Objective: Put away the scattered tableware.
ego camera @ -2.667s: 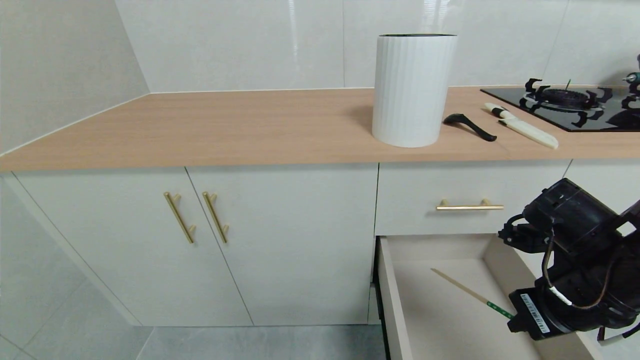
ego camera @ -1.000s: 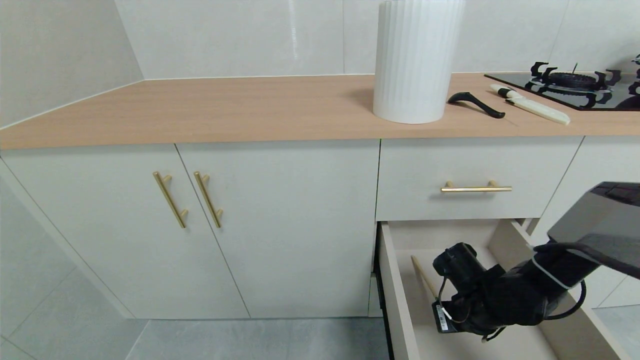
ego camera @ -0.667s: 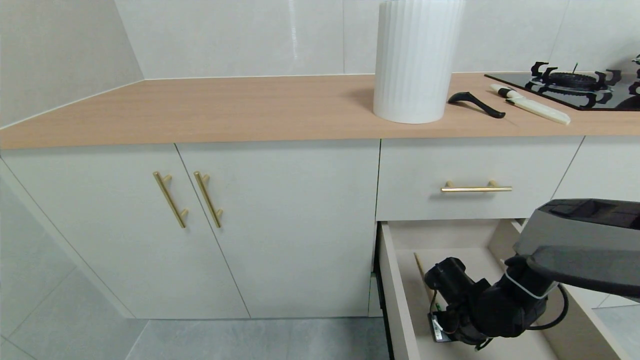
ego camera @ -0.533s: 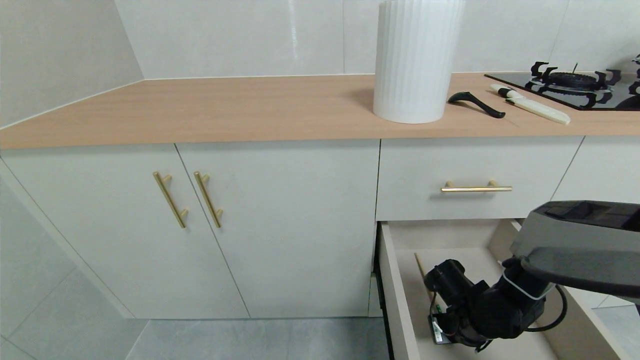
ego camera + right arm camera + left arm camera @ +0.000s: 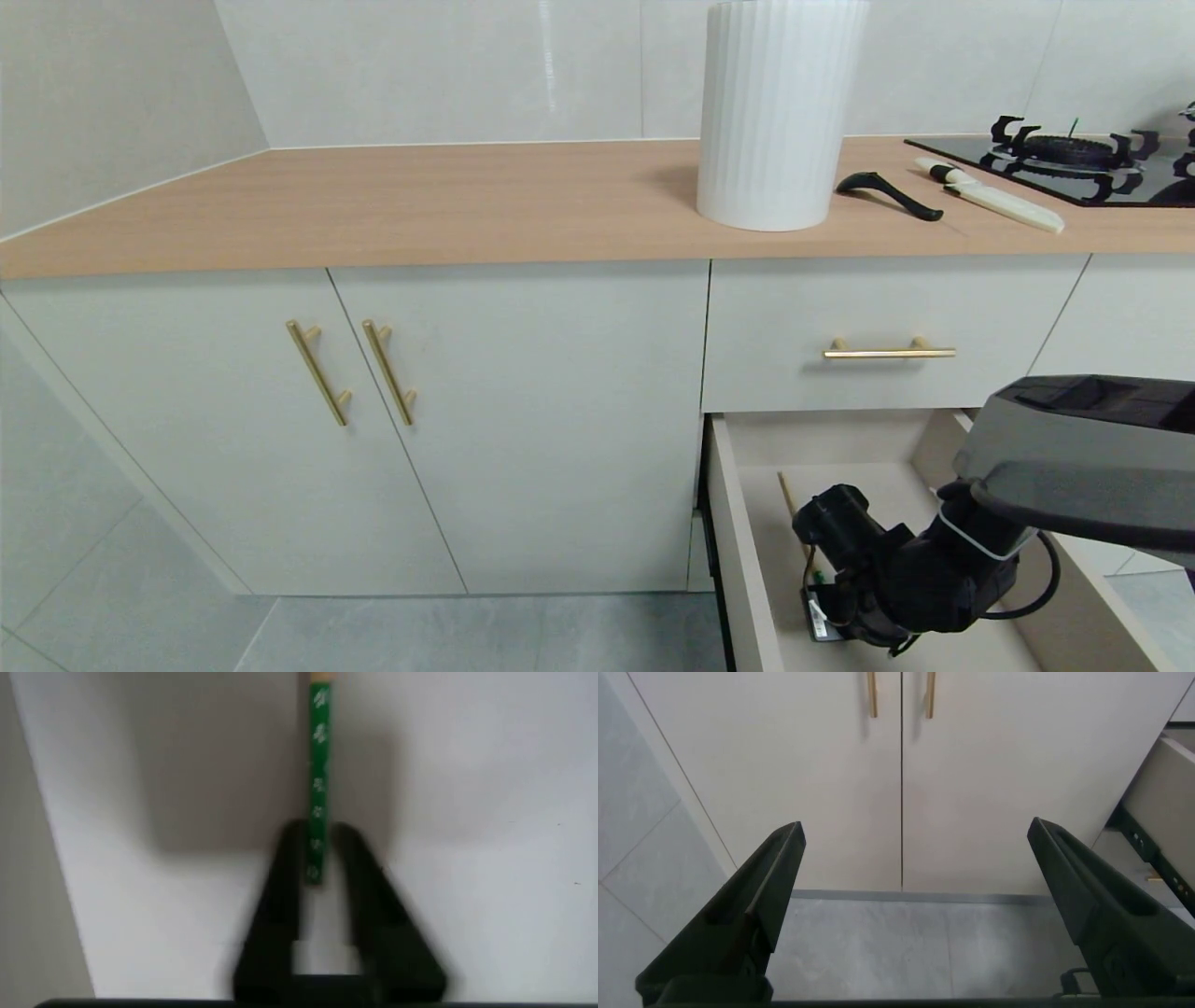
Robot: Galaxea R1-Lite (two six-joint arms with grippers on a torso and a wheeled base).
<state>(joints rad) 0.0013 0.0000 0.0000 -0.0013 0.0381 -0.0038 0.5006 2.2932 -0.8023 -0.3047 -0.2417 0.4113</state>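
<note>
Down in the open drawer (image 5: 734, 551), the right gripper (image 5: 818, 583) is letting go of a chopstick (image 5: 790, 497) beside the left wall; lowering it flat before release should stop it bouncing. At the left wrist, the left gripper (image 5: 915, 831) hangs empty, jaws spread wide; at the right wrist, jaws open around the chopstick's green end.

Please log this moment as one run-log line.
right claw: opening around chopstick, inside open drawer | left claw: open, facing cabinet doors | counter: knife, black utensil

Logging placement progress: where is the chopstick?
In the head view, lower right: the chopstick is inside the open drawer near its left wall, its green end between the opening fingers of the right end effector.
</note>
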